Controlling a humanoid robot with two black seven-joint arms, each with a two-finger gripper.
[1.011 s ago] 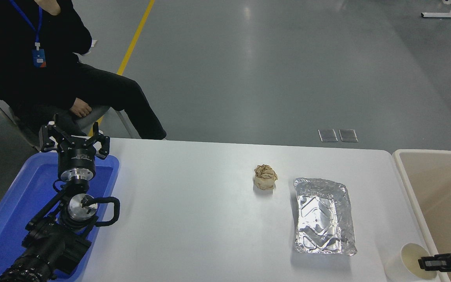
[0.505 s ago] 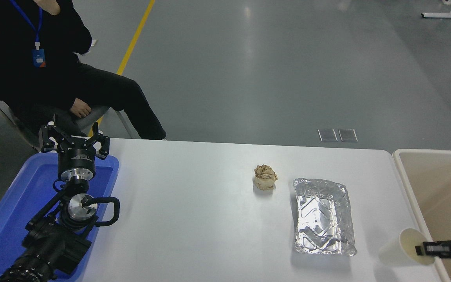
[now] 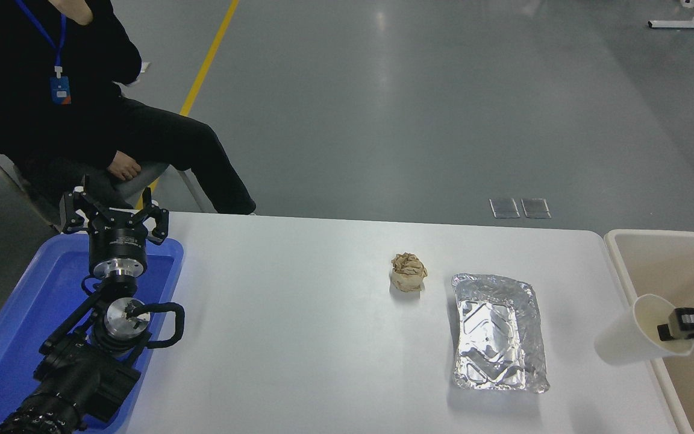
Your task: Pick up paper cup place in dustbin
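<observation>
Now higher and farther than before, paper cup (image 3: pixel 627 334) pinched by right gripper (image 3: pixel 675 328), tilted over dustbin (image 3: pixel 618 259) rim.

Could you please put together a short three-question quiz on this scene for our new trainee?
1. True or false: the paper cup stands upright on the table.
2. What lies nearest the foil tray: (a) crumpled paper ball, (b) blue tray, (c) left gripper?
3. Which container's rim is the cup beside?

Key: 1. False; the right gripper holds it tilted by its rim. 2. (a). 3. The dustbin.
</observation>
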